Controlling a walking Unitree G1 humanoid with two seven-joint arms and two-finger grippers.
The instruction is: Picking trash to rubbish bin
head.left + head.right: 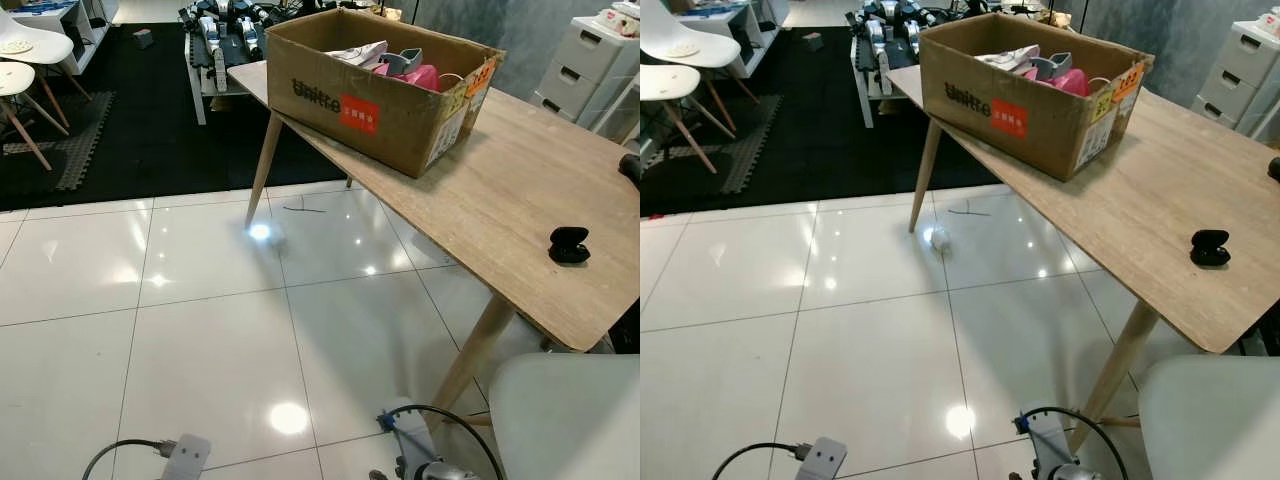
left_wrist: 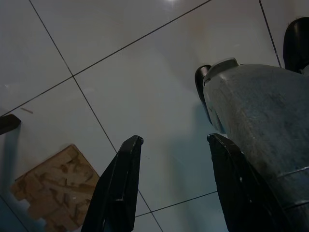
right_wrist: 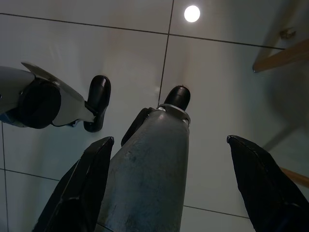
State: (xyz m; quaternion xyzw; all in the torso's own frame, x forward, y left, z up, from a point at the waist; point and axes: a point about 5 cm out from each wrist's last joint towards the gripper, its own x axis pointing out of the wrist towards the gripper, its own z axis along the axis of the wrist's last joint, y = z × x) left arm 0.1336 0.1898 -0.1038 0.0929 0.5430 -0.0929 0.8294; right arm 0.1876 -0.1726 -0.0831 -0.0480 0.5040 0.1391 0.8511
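On the white tiled floor (image 1: 200, 330), just beside the far left leg of the wooden worktop (image 1: 520, 190), lies a small pale scrap of trash (image 1: 939, 238), well ahead of both arms. The left claw (image 2: 169, 188) hangs low over the tiles, released and holding nothing; the right claw (image 3: 169, 183) likewise hangs spread and holding nothing. A cardboard box (image 1: 380, 85) sits on the worktop, with a black earbud case (image 1: 568, 245) near its edge.

A glossy white tile floor (image 1: 200, 330) reflects ceiling lights, with a black mat (image 1: 150, 130) and white chairs (image 1: 30, 60) far left, and a wooden table (image 1: 520, 210) on the right.
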